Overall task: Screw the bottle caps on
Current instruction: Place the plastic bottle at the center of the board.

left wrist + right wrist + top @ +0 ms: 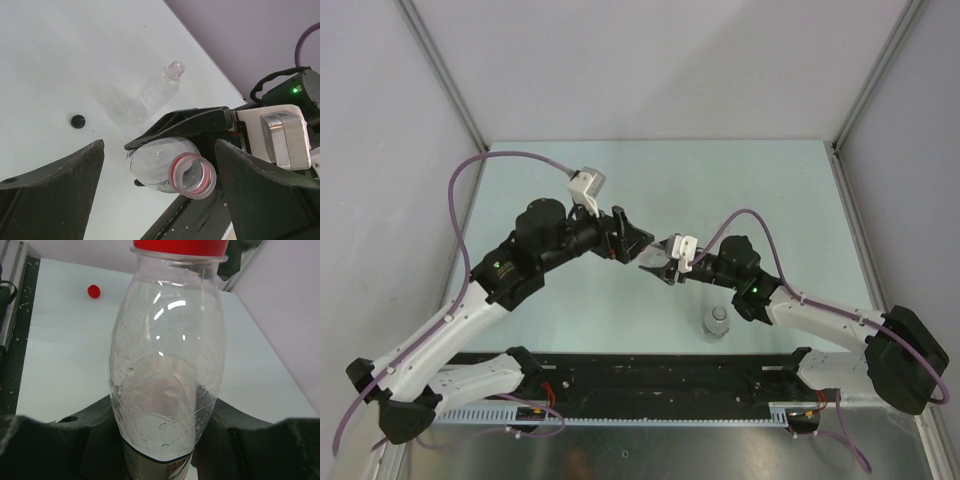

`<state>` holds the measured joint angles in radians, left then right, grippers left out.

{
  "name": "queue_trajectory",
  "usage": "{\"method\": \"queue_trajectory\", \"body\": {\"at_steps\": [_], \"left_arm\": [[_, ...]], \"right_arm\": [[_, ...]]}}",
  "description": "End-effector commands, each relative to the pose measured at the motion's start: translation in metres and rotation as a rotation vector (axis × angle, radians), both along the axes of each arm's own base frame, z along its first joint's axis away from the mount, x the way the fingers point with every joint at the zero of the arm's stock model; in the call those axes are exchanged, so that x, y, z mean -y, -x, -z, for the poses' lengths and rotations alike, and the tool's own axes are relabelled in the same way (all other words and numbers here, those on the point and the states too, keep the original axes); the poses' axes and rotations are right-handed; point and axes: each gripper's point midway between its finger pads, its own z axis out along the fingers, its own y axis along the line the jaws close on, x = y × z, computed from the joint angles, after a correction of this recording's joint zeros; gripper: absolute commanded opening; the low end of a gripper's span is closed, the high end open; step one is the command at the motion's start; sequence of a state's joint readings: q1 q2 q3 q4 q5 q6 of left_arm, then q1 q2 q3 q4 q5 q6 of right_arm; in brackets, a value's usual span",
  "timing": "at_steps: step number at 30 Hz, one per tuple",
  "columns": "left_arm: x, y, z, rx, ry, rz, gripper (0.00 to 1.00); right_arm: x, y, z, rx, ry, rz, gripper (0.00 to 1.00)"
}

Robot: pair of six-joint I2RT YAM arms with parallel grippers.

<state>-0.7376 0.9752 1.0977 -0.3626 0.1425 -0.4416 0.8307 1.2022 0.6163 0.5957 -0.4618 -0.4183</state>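
L fingers [55, 190] spread wide either side of the labelled bottle [160, 170], whose mouth is open. R fingers [60, 445] clamp its body. Black cap [77, 120] & a 2nd clear bottle [162, 90], uncapped, sit beyond it — red cap [93, 291] too.

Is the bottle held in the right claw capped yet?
Uncapped. The left wrist view looks into the open mouth of the bottle, ringed red; a red cap lies on the table.

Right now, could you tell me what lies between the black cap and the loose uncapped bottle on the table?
Nothing: in the left wrist view the table between the black cap and that bottle is bare.
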Motion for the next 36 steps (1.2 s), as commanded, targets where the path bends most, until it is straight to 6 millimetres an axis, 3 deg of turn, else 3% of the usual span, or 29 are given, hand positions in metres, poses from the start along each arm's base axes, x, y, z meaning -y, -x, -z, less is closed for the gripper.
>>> {"method": "queue_trajectory", "body": {"at_steps": [1, 16, 21, 25, 30, 33, 36], "left_arm": [[-0.006, -0.009, -0.009, 0.092, -0.038, -0.089, 0.92], [0.003, -0.013, 0.003, 0.057, -0.062, -0.133, 0.04], [-0.017, -0.031, -0.005, 0.076, -0.061, -0.293, 0.00], [-0.036, -0.048, -0.014, 0.100, -0.067, -0.443, 0.00], [-0.058, -0.078, -0.012, 0.111, -0.116, -0.640, 0.00], [-0.059, -0.105, 0.011, 0.047, -0.141, -0.670, 0.00], [-0.059, -0.131, 0.036, 0.008, -0.194, -0.717, 0.00]], "right_arm": [[-0.003, 0.000, -0.035, 0.000, -0.072, -0.008, 0.33], [-0.001, -0.022, -0.056, -0.095, -0.167, 0.111, 0.40], [0.004, -0.019, -0.059, -0.109, -0.164, 0.120, 0.72], [0.011, -0.007, -0.043, -0.132, -0.075, 0.098, 0.95], [0.030, 0.001, -0.034, -0.161, -0.004, 0.153, 0.99], [0.054, -0.010, -0.047, -0.188, -0.064, 0.314, 0.99], [0.095, -0.030, -0.066, -0.251, -0.199, 0.562, 0.99]]}}
